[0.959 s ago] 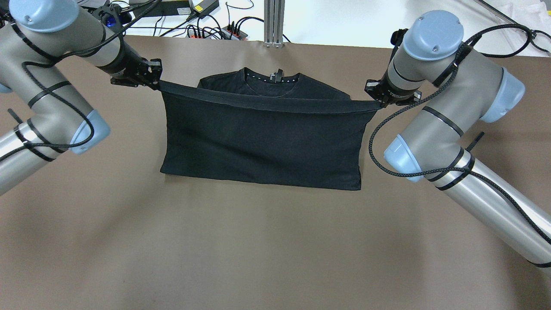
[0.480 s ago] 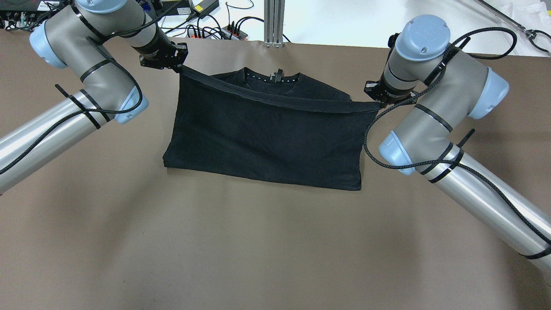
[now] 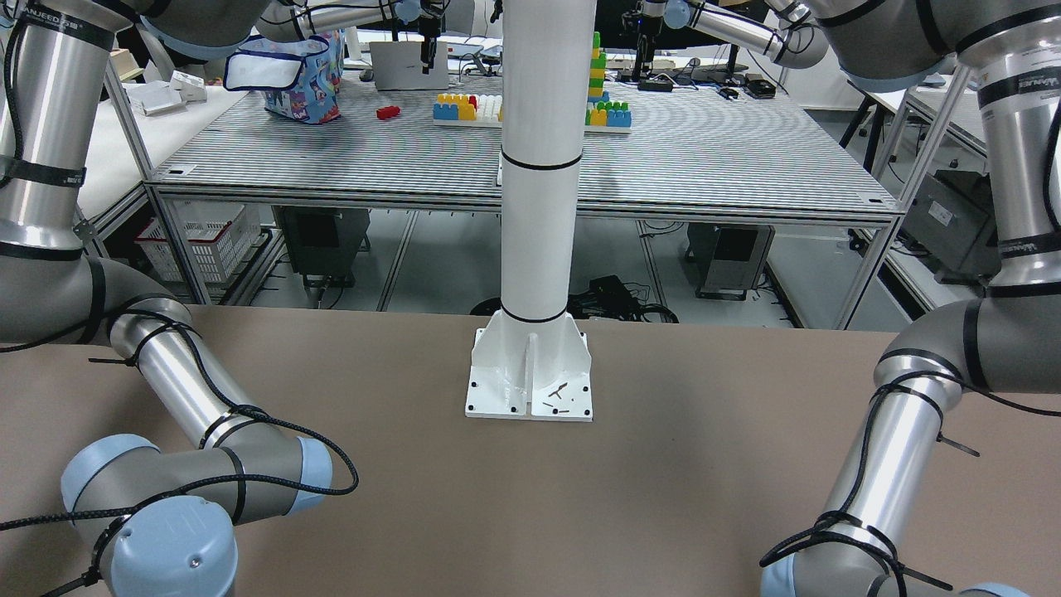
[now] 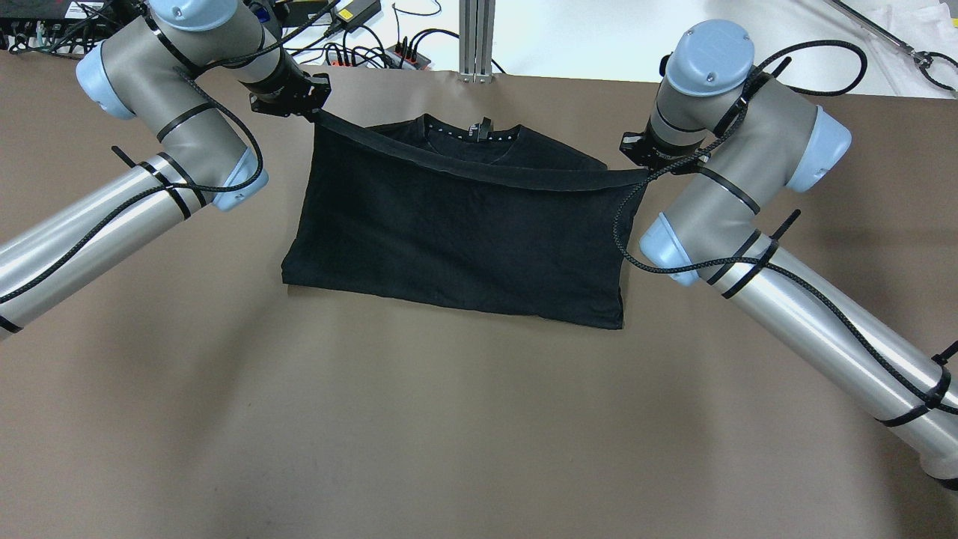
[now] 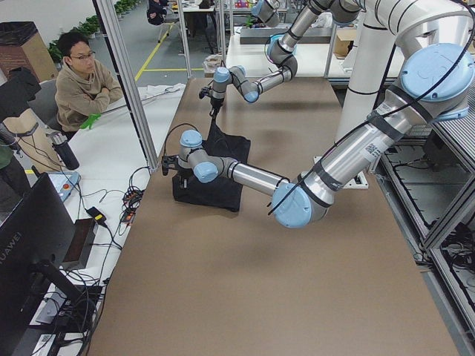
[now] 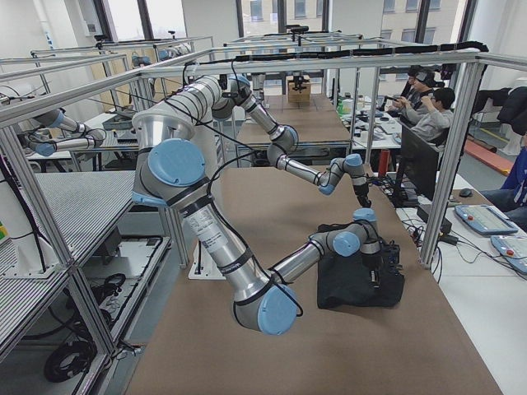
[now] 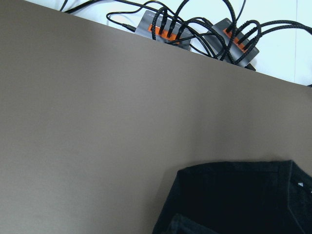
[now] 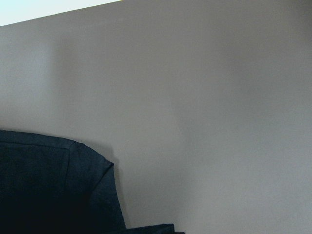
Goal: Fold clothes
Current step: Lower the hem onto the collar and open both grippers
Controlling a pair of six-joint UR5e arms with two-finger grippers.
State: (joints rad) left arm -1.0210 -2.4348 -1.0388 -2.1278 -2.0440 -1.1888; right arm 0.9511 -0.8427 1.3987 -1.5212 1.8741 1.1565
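We couldn't see the fingertips of the left gripper [image 4: 314, 111] or the right gripper [image 4: 642, 171] overhead; the black garment [image 4: 464, 224] hem covered them. Both wrist views cut the garment at the bottom edge. The front-facing view cropped the left arm [image 3: 903, 431] and right arm [image 3: 182, 390] at its bottom edge. In the side views the grippers were small but could be seen holding up the garment.

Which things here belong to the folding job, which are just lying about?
Job: black thin fabric garment; left gripper and right gripper, each pinching a hem corner.
Not the job: grey power strips with orange sockets; white pillar on base plate; colourful plastic blocks; colourful patterned bag.
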